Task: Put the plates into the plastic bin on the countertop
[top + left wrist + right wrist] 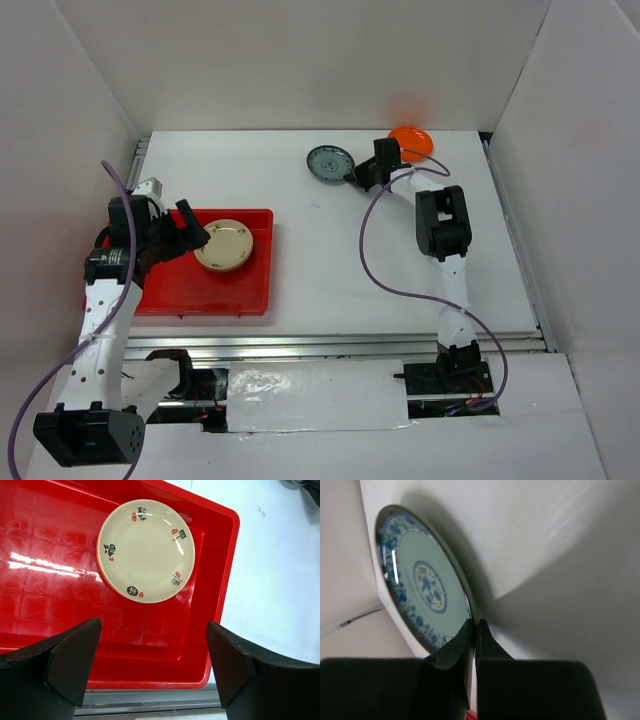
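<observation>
the right tool [475,626] is shut tight, its two fingers pinched on the rim of the blue plate [330,163]; from the wrist view the plate's edge goes in between the dark fingers with hardly any gap showing. seen from above, that grip is at about 4 o'clock on the plate. the plate is toward the far edge of the table [330,260], around 12 o'clock, and i can't tell whether it lies flat or is tipped up a little. just past the right tool, at about 1 o'clock on the table, is an orange plate [411,141], close to the back wall and apart from the blue one.

over at 9 o'clock the left tool [152,624] hangs above the bin [200,295], its fingers spread as wide as they go and holding nothing. the bin is red and shallow and lies on the table near its front rail. one cream plate [145,550] with small red and black marks lies flat inside it, toward the bin's 1 o'clock corner, close to the rim there.
</observation>
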Controlling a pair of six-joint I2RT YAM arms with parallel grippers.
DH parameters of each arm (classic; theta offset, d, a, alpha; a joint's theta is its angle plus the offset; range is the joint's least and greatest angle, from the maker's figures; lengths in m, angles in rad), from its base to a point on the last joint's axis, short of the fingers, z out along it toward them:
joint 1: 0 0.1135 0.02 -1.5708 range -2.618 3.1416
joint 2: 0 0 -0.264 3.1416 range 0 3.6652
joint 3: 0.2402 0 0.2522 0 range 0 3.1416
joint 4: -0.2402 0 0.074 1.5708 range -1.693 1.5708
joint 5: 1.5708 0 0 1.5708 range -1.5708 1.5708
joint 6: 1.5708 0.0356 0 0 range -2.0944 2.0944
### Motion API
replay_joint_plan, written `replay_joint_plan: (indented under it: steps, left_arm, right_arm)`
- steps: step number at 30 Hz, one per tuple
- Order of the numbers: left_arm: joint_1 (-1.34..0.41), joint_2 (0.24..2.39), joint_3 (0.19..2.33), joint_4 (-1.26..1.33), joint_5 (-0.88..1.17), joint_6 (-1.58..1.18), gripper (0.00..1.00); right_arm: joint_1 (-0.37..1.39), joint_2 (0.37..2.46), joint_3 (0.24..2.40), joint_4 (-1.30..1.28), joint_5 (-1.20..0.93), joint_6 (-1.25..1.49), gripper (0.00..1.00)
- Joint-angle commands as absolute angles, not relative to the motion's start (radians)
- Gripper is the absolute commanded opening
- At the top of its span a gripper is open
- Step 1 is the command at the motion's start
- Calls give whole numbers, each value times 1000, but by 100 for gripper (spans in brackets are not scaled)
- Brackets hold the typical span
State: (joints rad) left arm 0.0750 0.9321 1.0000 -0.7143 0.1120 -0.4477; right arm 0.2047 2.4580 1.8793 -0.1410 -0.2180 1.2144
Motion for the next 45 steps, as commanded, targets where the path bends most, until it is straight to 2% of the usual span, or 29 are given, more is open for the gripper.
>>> replay_joint_plan:
  steps: [1,3,7,11,15,16,22,24,25,26,28,29,31,34,35,36,37,38,39,40,41,45]
  left_arm:
    - [71,911,1014,-700,132,-423,99]
    - [71,913,1012,-686,164,-426,99]
    - [71,934,1005,-593,329,-439,99]
    - [69,1020,1032,-516,639,-440,99]
    - [69,1084,1042,-427,784,-486,99]
    - [69,1091,1043,-420,785,-498,99]
    - [69,1131,1069,-456,712,-489,99]
    - [69,1143,1057,-434,700,-500,95]
    - [69,1147,1043,-425,695,-503,92]
    - [69,1155,1034,-402,701,-515,80]
    - [69,1163,1014,-381,700,-525,68]
    - [69,1172,1009,-376,698,-526,46]
    - [69,1190,1009,-380,677,-526,24]
    - [69,1204,1020,-400,651,-522,0]
    - [69,1203,1023,-406,632,-526,0]
    - [69,1201,1026,-410,615,-531,0]
    - [69,1186,1031,-425,529,-540,0]
    - [69,1174,1028,-440,449,-575,0]
    - [69,1160,1023,-460,352,-603,0]
    - [69,1140,1008,-506,151,-629,0]
    - [74,1137,1000,-524,85,-668,0]
    - [110,1152,930,-526,12,-709,0]
  right_arm:
    - [207,2412,1823,-149,-216,1213,0]
    - [228,2275,1673,-63,-183,1198,0]
    - [363,1932,1496,-90,90,1018,0]
    - [544,1725,1332,-94,178,896,0]
    - [610,1618,1241,-42,14,847,0]
    - [617,1597,1224,-23,-91,844,0]
    - [661,1523,1155,63,-284,835,0]
    - [670,1517,1155,60,-330,833,0]
    - [673,1517,1155,66,-340,833,0]
    - [675,1517,1155,71,-363,834,0]
    - [672,1522,1155,95,-394,844,0]
    - [670,1525,1157,98,-412,851,0]
    - [667,1532,1161,115,-431,861,0]
    - [667,1552,1173,133,-471,870,0]
    - [666,1560,1178,138,-485,870,1]
    - [666,1578,1183,144,-511,871,10]
    - [655,1588,1178,162,-515,883,38]
    - [643,1594,1171,164,-514,891,95]
    - [631,1586,1140,157,-458,897,100]
    - [612,1569,1112,129,-404,911,100]
    - [585,1516,1077,126,-355,916,100]
    - [537,1376,904,141,-246,917,100]
